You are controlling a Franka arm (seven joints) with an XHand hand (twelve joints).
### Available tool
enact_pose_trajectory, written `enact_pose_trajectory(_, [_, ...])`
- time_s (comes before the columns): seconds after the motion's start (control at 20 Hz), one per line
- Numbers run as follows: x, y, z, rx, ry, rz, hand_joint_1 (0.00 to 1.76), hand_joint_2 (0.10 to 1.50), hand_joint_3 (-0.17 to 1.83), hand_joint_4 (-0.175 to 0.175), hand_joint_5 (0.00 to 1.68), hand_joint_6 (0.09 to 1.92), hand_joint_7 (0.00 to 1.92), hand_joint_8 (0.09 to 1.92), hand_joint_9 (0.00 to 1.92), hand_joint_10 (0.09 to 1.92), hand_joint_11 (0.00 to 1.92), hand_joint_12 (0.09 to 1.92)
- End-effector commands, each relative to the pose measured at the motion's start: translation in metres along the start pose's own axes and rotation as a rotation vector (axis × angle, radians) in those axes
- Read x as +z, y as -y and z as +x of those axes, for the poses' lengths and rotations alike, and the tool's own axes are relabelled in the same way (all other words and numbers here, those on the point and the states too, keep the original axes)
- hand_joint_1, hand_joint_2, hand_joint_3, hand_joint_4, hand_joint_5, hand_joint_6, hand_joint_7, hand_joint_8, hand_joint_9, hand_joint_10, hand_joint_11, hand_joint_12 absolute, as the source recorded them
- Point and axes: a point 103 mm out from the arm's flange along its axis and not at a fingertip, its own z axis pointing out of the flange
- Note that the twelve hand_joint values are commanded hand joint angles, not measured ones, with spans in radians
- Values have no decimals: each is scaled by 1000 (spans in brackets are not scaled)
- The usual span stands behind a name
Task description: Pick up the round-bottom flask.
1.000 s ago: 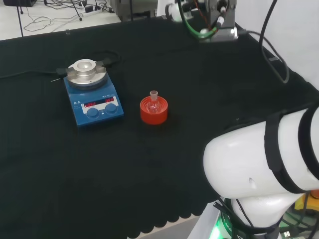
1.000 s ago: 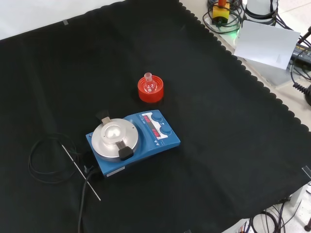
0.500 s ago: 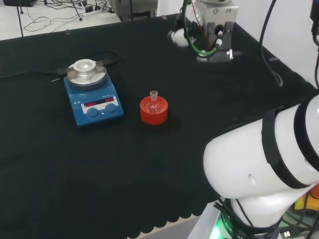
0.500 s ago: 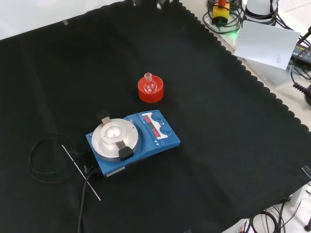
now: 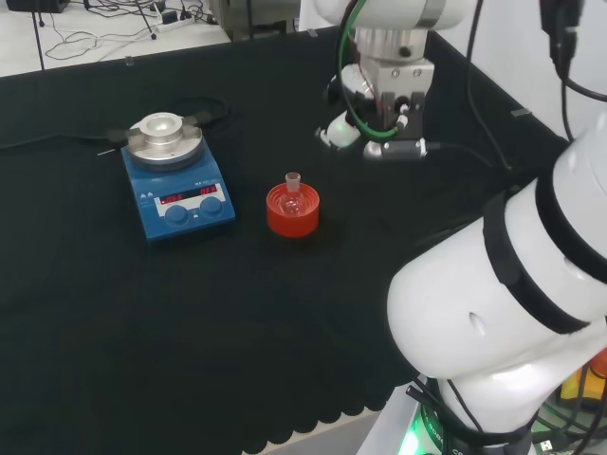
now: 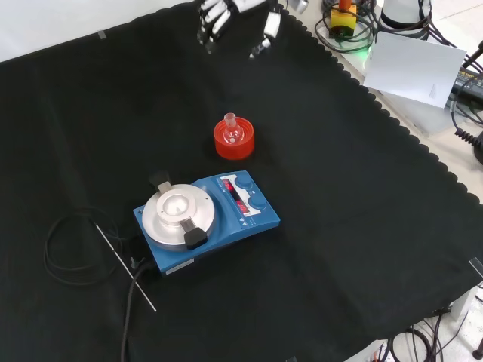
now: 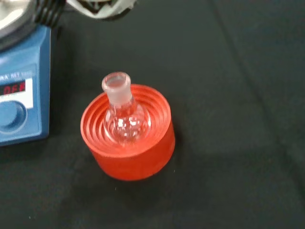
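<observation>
A small clear round-bottom flask (image 5: 293,194) (image 6: 232,130) (image 7: 123,118) stands upright with its neck up in a red ribbed stand (image 5: 292,216) (image 6: 235,143) (image 7: 130,152) near the middle of the cloth. The hand (image 6: 230,16) (image 5: 343,129) hangs in the air above the cloth, to the right of the flask in the head view and beyond it at the top of the front view. Its fingers (image 6: 212,18) point down, spread and relaxed, holding nothing. A clear gap lies between hand and flask.
A blue stirrer plate (image 5: 176,182) (image 6: 202,219) (image 7: 16,105) with a round metal top stands left of the flask in the head view, with a cable (image 6: 72,249) and thin rod (image 6: 124,265) beside it. The arm's white links (image 5: 503,303) stand at the head view's right.
The hand has come down and towards the flask: lower in the head view, and into the top of the front view. The flask and stand have not moved.
</observation>
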Motion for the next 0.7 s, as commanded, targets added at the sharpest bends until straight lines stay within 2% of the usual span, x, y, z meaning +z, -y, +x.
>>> enact_pose_trajectory(0.05, [37,-24,6,-14,-41,9,895,680,665,-45,528,310,174,658,363,704,30,1426])
enact_pose_trajectory(0.4, [55,-37,12,-37,-60,27,916,654,688,-46,580,366,201,666,393,699,52,1418])
enact_pose_trajectory(0.7, [66,-43,12,-48,-71,28,937,632,705,-48,629,503,243,677,438,688,85,1415])
